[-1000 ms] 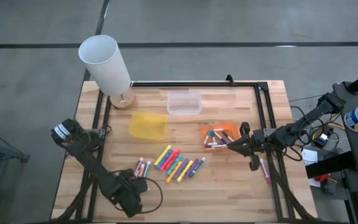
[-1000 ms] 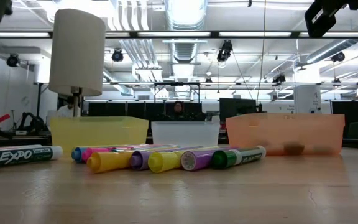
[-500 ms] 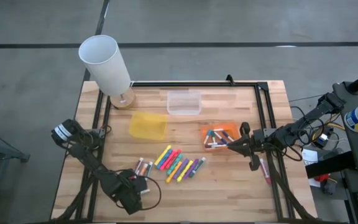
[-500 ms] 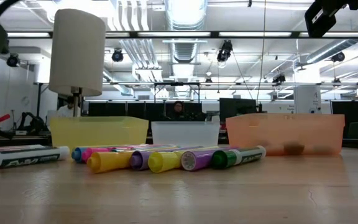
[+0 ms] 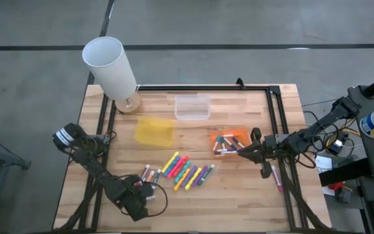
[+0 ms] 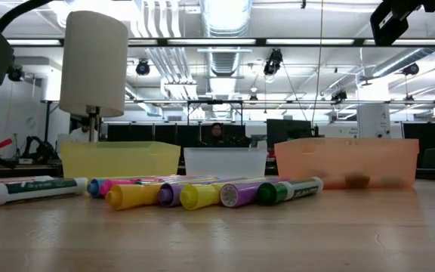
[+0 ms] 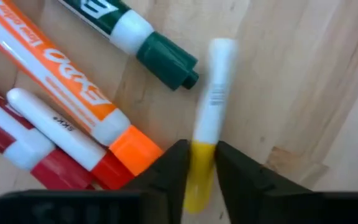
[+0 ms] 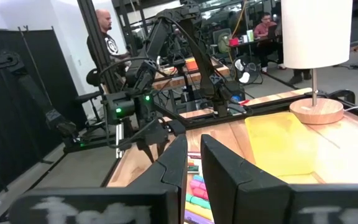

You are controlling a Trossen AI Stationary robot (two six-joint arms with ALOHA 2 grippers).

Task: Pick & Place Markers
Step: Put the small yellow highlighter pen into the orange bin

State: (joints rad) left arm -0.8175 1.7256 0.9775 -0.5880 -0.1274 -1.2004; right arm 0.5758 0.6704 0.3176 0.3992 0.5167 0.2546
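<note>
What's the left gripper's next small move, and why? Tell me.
Probably lift straight up. The left gripper appears shut on the yellow marker, which lies flat on the table close to the orange marker. A vertical lift should avoid dragging neighbours.

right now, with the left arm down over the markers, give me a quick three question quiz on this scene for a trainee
1. True or false: the left gripper's fingers sit on either side of the yellow-and-white marker.
2. Which tray has markers in it? A) the yellow tray B) the clear tray C) the orange tray
3. In a few words: what tall thing stands at a corner of the table?

Key: 1 true. 2 C. 3 the white lamp.
</note>
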